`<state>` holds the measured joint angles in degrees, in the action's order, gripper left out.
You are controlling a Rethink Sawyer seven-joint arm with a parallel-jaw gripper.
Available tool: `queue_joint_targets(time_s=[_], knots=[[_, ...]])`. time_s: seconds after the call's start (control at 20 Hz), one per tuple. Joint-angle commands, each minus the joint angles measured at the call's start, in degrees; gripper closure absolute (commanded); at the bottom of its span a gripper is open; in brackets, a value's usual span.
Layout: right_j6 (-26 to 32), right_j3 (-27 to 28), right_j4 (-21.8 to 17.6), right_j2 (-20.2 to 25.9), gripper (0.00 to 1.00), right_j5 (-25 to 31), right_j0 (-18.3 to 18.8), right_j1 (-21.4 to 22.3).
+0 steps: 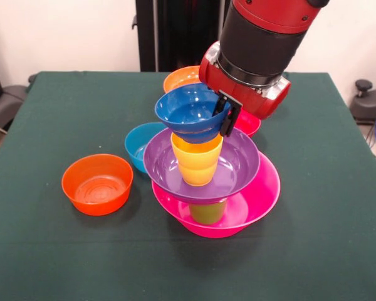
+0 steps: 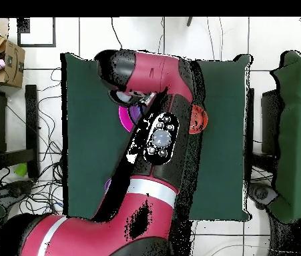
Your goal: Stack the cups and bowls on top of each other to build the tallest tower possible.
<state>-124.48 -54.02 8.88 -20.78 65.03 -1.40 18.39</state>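
The tower stands at the table's middle. Its base is the big pink bowl [image 1: 260, 194], which also shows as a sliver in the overhead view [image 2: 122, 117]. A lime green cup [image 1: 208, 212] stands in it, with the big purple bowl [image 1: 241, 164] on that cup. A yellow cup [image 1: 197, 162] stands in the purple bowl. The dark blue bowl [image 1: 187, 113] sits on the yellow cup, tilted a little. My gripper [image 1: 224, 119] is shut on the dark blue bowl's right rim, one finger inside and one outside. The purple cup shows only in the overhead view.
A light blue bowl [image 1: 140, 145] sits just behind the tower on the left. An orange bowl [image 1: 97, 184] stands alone at the front left and also shows in the overhead view [image 2: 198, 120]. Another orange bowl [image 1: 180, 78] and a red bowl [image 1: 249, 123] sit behind, partly hidden by the arm.
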Motion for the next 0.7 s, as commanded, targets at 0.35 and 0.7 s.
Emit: queue_joint_targets(time_s=[0.35,0.7], knots=[[3.3,-4.7,-4.2,5.1,1.0,-3.0,-0.5,1.2],[3.0,-4.5,-4.3,5.1,1.0,-3.6,-0.4,0.7]])
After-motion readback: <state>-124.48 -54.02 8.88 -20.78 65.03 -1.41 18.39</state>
